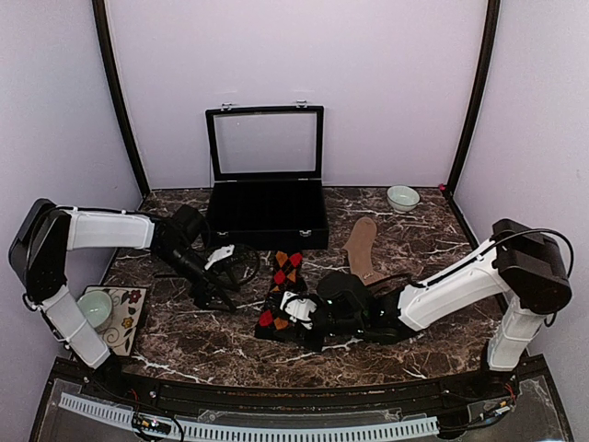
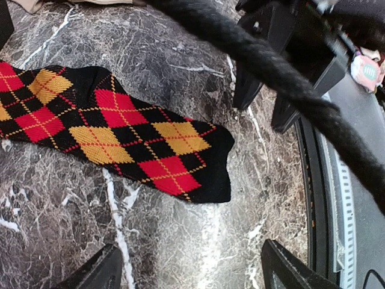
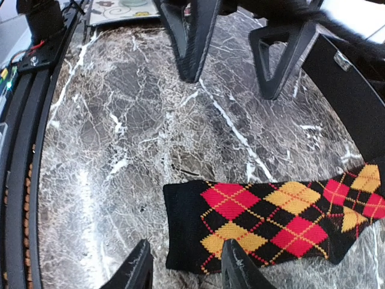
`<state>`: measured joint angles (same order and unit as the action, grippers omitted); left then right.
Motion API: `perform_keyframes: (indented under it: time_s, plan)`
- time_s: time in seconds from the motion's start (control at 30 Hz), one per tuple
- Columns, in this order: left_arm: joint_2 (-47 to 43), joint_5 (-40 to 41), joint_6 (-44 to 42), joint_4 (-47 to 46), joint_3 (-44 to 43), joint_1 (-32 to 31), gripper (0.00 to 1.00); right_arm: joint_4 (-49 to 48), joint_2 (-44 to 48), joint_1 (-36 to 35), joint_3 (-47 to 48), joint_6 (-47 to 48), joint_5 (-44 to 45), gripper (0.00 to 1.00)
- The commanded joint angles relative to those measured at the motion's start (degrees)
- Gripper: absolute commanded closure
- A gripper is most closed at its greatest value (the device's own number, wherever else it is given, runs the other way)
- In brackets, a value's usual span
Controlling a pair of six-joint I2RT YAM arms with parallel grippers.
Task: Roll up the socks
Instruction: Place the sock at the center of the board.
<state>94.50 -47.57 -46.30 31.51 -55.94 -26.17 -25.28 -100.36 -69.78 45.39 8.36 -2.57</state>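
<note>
Dark marble tabletop: right gripper, narrowly parted over the black-red-orange argyle fabric sock, risked pinching one layer only; left gripper gaped wide.

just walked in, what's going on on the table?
Sock rolling, with no roll formed yet. The argyle sock lies flat on the marble table. The right gripper is low at the sock's near end, jaws apart and straddling the edge, with nothing pinched that I can see. The left gripper hovers just left of the sock, jaws wide open and empty. The tan sock lies flat further back, beside the open black case, with neither arm on it.
</note>
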Motion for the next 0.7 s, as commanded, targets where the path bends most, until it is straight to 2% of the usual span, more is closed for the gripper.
perform_keyframes:
  time_s: [0.0, 0.33, 0.67]
  plan:
    - [-1.0, -3.8, 1.2, 3.7, -0.9, 2.4, 0.16, -0.6, -3.6, -0.6, 2.5, 7.0, -0.8, 0.63]
    - [-3.3, 0.0, -0.2, 4.6, 0.2, 3.5, 0.15, -3.1, -9.0, -0.6, 2.7, 6.7, -1.8, 0.70]
    - [-5.0, 2.0, -4.1, 4.6, 1.9, 2.8, 0.13, -4.8, -10.9, -0.6, 1.6, 3.4, -1.0, 0.86]
